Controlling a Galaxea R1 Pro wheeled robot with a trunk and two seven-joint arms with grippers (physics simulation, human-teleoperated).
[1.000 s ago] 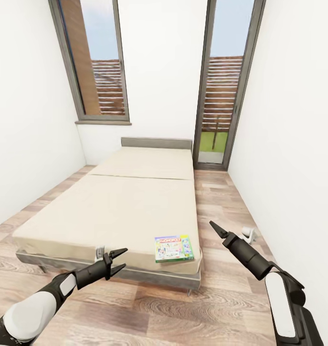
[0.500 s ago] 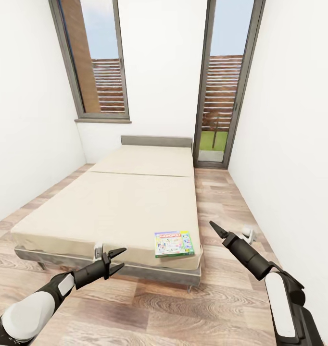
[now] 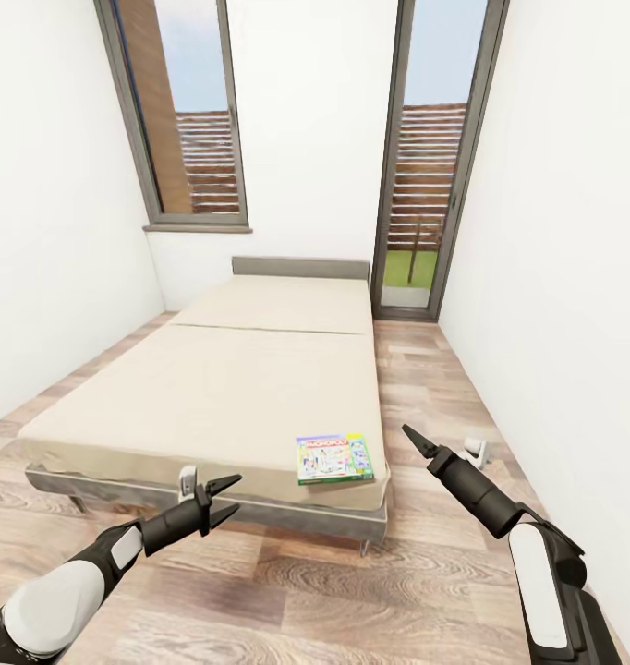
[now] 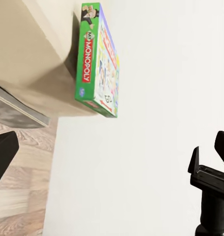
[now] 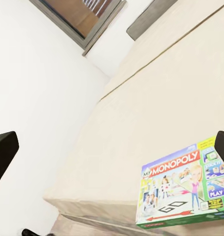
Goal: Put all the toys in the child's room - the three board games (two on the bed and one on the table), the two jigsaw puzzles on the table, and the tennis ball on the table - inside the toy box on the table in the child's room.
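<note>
Beige bed (image 3: 232,388): one Monopoly board game (image 3: 333,458) flat at its near right corner. Left gripper (image 3: 224,499) and right gripper (image 3: 413,441): jaws spread, empty, short of the bed.

A beige bed (image 3: 232,388) stands on the wood floor (image 3: 333,591); a Monopoly box (image 3: 333,459) lies flat, seemingly at its near corner.
</note>
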